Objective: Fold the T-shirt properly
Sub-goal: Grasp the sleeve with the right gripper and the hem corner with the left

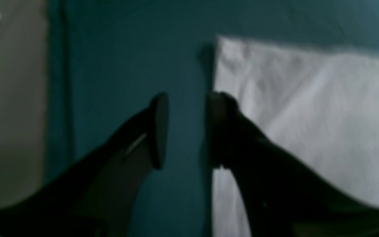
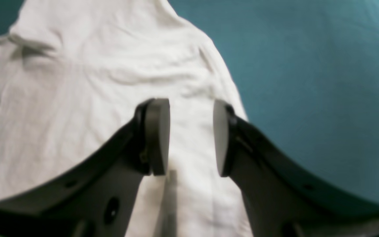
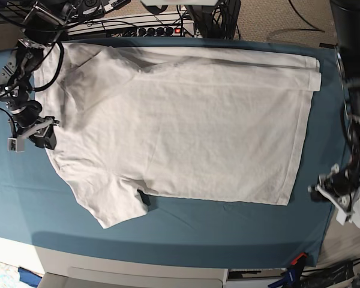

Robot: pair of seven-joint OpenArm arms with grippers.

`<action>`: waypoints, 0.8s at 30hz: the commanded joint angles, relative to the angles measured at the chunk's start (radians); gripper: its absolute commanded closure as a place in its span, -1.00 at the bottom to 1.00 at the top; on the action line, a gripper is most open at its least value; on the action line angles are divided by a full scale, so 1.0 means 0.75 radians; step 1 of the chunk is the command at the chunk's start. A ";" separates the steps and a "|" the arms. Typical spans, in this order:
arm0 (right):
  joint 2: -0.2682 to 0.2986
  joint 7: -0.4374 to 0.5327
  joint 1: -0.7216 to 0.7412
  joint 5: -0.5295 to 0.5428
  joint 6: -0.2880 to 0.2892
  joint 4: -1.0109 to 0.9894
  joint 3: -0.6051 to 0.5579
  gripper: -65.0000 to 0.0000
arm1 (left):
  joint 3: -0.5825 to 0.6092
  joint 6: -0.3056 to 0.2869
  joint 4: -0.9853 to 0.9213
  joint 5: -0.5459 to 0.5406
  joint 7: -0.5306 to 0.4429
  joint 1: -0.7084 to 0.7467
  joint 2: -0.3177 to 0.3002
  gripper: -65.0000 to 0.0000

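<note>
The white T-shirt (image 3: 186,129) is spread across the teal cloth (image 3: 228,237), with the right gripper (image 3: 55,127) held above its left side, fingers apart, and the left gripper (image 3: 312,191) positioned beside its near right corner, fingers apart.

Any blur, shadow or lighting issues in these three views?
Left wrist: dim, with the white cotton T-shirt badly blurred; right wrist: brighter, with the shirt mildly soft; base: sharper and evenly lit, with a soft shadow beside the black right gripper.
</note>
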 commanded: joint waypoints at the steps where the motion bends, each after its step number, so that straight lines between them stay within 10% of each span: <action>1: 0.015 0.054 0.034 0.026 0.008 0.020 0.003 0.31 | -0.007 -0.018 -0.086 -0.030 -0.015 -0.097 -0.020 0.37; 9: -0.039 0.085 0.089 -0.042 0.008 0.020 0.001 0.31 | -0.007 -0.113 -0.765 -0.133 -0.120 -0.407 0.011 0.37; 24: -0.039 0.077 0.091 -0.042 0.008 0.020 0.000 0.31 | -0.007 -0.089 -0.783 0.029 -0.176 -0.354 0.162 0.37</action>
